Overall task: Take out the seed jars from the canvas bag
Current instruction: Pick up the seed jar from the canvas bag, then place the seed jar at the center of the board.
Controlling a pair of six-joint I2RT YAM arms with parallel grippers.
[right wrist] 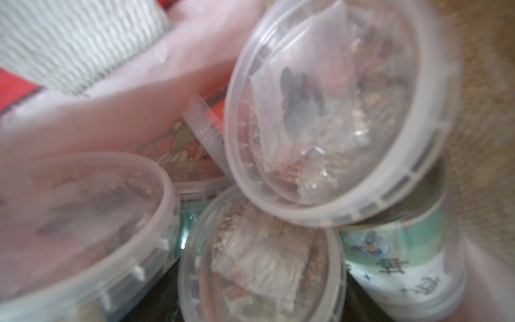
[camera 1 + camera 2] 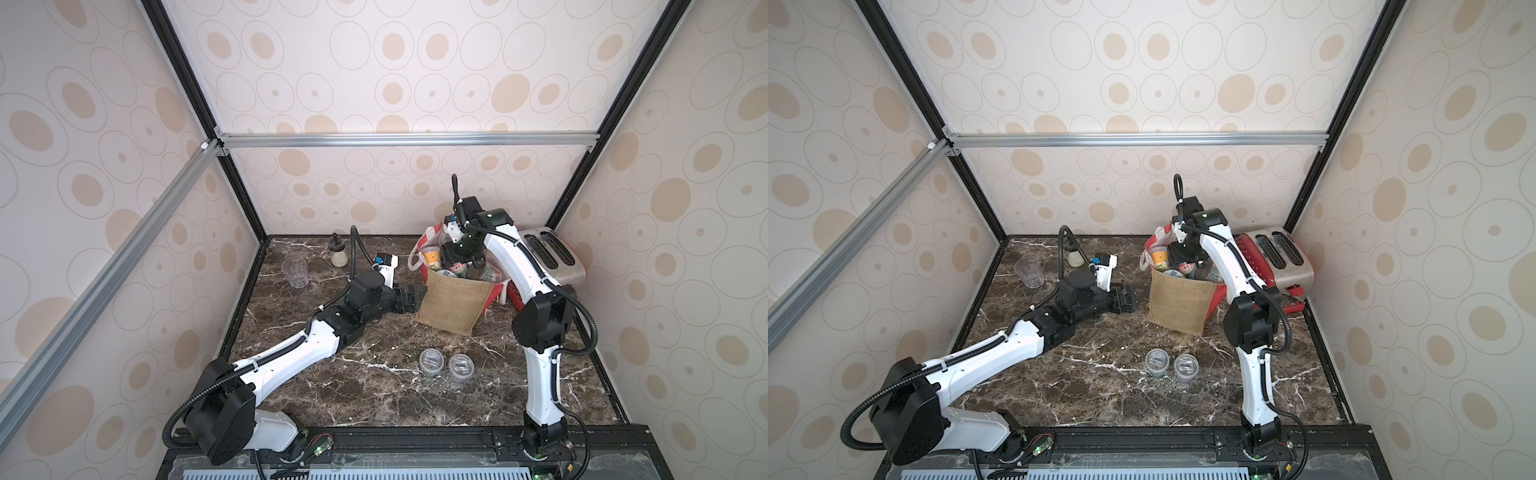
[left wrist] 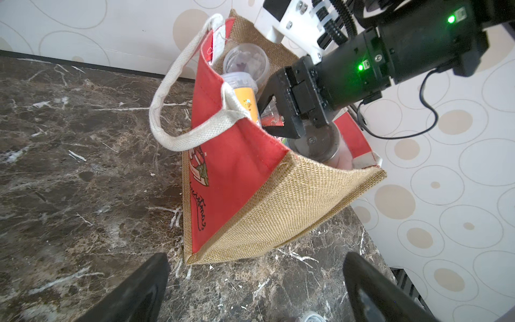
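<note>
Inside a booth of oval-print wallpaper (image 2: 415, 83) on black and aluminium framing (image 2: 407, 139): dark brown marble worktop (image 2: 353, 395) with white veins. Canvas bag (image 2: 453, 303) stands upright at back right, mouth open. A red and silver toaster (image 2: 1283, 262) sits just to the right of it, partly hidden by the right arm. Left gripper (image 2: 415, 299) is well above the worktop just beside the bag's jute face, jaws wide, nothing between them. Right gripper (image 3: 264, 115) is down in the bag's mouth, jaws apart; the tips go behind the red rim, so can't tell if a jar is gripped. Two seed jars (image 2: 432, 361) are out, side by side in front of the bag. The rest are packed inside, count unreadable, right wrist view blurred. Clear tumbler (image 2: 295, 272) and shaker (image 2: 338, 251) at back left.
</note>
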